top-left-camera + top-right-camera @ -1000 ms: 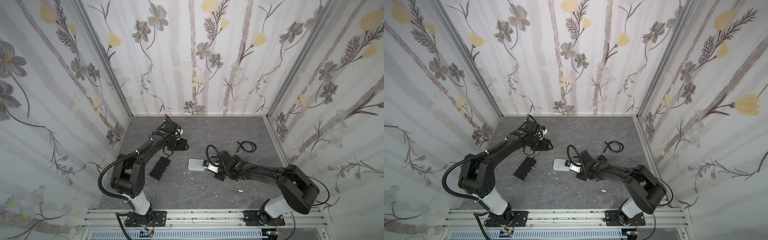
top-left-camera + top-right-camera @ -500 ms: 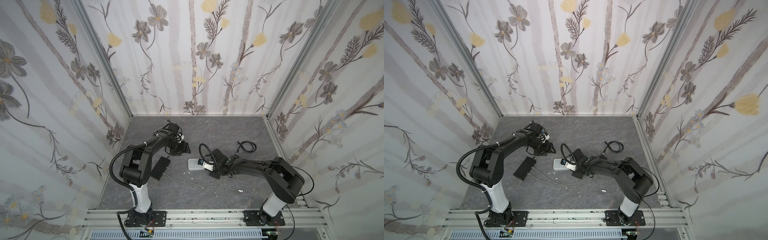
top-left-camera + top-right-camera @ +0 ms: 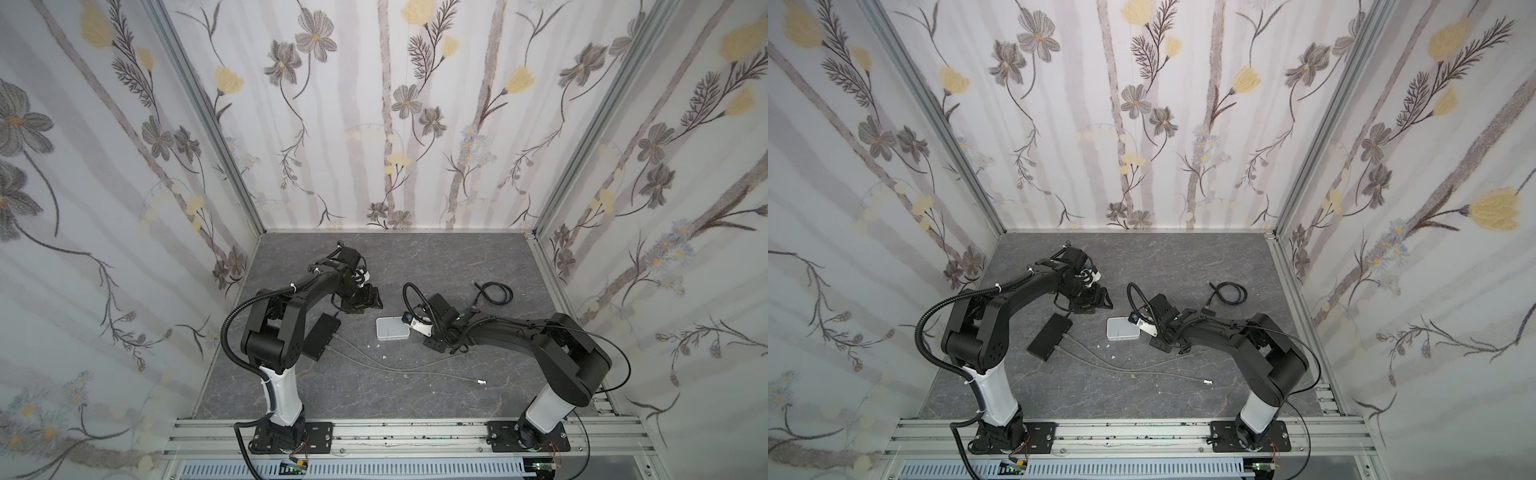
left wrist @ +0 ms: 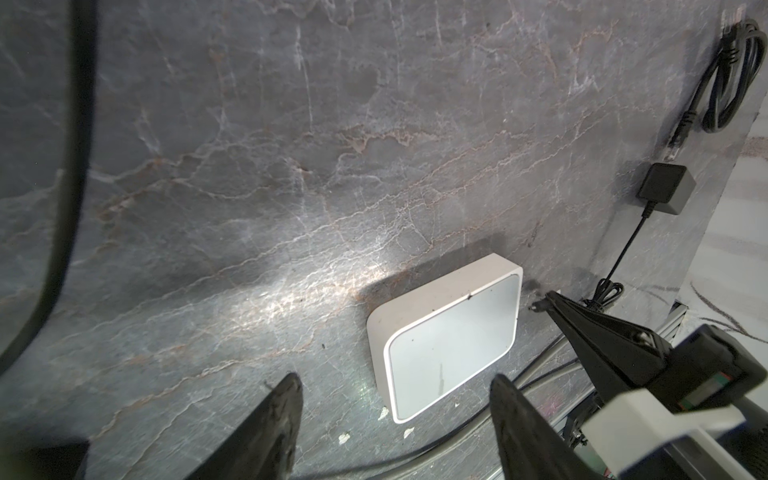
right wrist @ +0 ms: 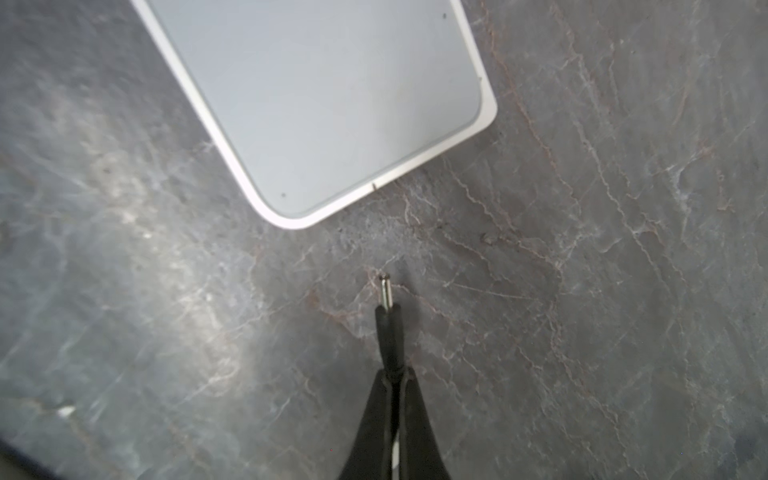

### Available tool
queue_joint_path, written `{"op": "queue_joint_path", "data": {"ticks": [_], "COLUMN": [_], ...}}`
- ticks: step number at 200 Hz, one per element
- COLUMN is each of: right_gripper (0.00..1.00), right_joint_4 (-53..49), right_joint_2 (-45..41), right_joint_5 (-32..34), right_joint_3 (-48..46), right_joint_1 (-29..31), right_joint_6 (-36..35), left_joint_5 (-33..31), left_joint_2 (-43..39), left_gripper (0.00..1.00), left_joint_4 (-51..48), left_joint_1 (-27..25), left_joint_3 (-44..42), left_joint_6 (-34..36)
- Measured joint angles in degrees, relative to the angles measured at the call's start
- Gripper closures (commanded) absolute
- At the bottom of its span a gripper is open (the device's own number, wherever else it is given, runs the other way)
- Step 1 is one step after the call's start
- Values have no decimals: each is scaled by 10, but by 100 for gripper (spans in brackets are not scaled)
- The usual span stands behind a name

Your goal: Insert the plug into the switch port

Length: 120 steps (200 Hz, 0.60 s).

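- One small barrel plug (image 5: 387, 328) sits pinched in the right end effector (image 5: 392, 380). The fingers are pressed together on its black sleeve, and the bare metal tip sticks out beyond them.
- Its tip points toward the middle of one side of the white switch (image 5: 316, 104) but stays apart from it, with bare tabletop (image 5: 582, 291) between. Whether the tip touches the tabletop is unclear.
- In both top views the plug is too small to find, lost under the right arm (image 3: 519, 332) just right of the white switch (image 3: 392, 328) (image 3: 1122, 329).
- No port shows on the switch: only its flat top and plain sides (image 4: 449, 332) are in view, and the right wrist view cuts it off.
- Left end effector (image 4: 395, 399) (image 3: 368, 300) stands spread with nothing between its fingers, to the far left of the switch.
- Black box (image 3: 320, 340) lies left of the switch, part hidden by the left arm.
- Grey cables (image 3: 395, 365) trail across the near tabletop.
- Black adapter (image 4: 667, 193) and a coiled black cable (image 3: 496, 293) lie at the far right.
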Motion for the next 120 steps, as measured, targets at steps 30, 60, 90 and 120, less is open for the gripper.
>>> {"op": "queue_joint_path", "data": {"ticks": [30, 60, 90, 120], "right_gripper": [100, 100, 100, 100], "right_joint_4": [2, -9, -17, -13], "right_joint_2": [35, 40, 24, -19], "right_joint_5": [30, 34, 17, 5], "right_joint_3": [38, 49, 36, -4], "right_joint_1": [2, 23, 39, 31], "right_joint_6": [-3, -4, -4, -4], "left_joint_5": [1, 0, 0, -2], "left_joint_2": [0, 3, 4, 7], "left_gripper": [27, 27, 27, 27], "left_joint_4": [-2, -3, -7, -7], "left_joint_1": [-1, -1, -1, -1], "left_joint_3": [5, 5, 6, 12], "left_joint_6": [2, 2, 4, 6]}}
